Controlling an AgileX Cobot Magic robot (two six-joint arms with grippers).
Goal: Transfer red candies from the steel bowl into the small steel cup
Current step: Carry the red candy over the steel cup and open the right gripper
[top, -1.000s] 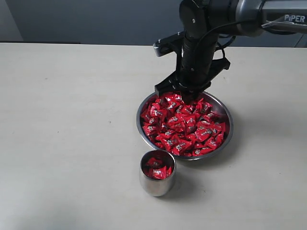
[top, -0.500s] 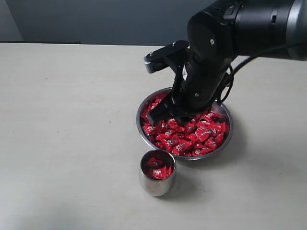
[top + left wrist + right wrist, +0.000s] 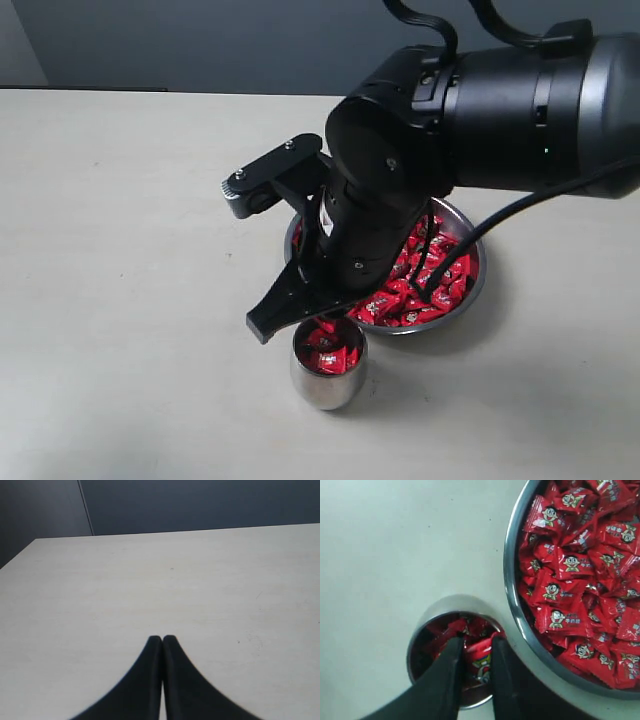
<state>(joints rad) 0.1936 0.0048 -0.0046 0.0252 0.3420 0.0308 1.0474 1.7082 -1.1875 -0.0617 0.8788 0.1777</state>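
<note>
Candy, one, gripped in right jaws over one cup, one bowl beside; left jaws closed

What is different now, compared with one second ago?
The right gripper left the far side of the bowl, crossed it toward the camera and now hangs over the cup, with a candy pinched in it. Bowl and cup stayed in place.

Exterior: looking down on the small steel cup, farther off.
Right wrist: hovering close above it.
Left wrist: facing desk.
</note>
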